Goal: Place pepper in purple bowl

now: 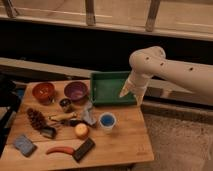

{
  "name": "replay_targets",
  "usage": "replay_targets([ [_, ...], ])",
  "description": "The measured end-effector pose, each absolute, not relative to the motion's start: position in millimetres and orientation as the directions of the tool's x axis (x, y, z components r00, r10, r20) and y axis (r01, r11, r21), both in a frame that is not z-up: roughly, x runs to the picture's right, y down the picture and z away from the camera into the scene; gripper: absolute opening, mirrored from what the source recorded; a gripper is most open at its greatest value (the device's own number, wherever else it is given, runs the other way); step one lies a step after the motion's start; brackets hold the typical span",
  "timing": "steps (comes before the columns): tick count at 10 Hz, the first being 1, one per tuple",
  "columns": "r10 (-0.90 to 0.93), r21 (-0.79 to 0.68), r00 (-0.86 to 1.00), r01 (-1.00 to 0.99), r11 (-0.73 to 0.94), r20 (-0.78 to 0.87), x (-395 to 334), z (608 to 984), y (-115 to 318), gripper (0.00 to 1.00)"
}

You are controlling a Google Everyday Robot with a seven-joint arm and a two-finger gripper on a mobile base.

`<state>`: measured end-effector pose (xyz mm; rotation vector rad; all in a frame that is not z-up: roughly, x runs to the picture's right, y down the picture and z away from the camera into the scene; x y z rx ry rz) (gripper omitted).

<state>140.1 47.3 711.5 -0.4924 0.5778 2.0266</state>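
Note:
The pepper, slim and red-orange, lies near the table's front edge, just left of a black block. Toward the back of the table stands the purple bowl, with nothing visible inside it. My gripper hangs from the white arm that comes in from the right, over the right end of a green tray. It is far from the pepper, to the right of the bowl. Its two pale fingers are spread apart and hold nothing.
An orange-red bowl sits left of the purple one. Between bowls and pepper lie a blue cup, a yellow-orange ball, a pine cone, a small dark cup, a grey object and a blue sponge.

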Motion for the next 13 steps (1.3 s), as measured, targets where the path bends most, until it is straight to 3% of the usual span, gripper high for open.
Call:
replay_targets([
  [7,0.690,0.183,-0.461,-0.879,-0.440,-0.557,141,712,46,0.65],
  [11,0.769,0.068,-0.286,-0.950,-0.304,-0.572,96,722,23,0.65],
  [13,0.809,-0.035,-0.122,-0.984,-0.173,-0.575,38,722,13,0.65],
])
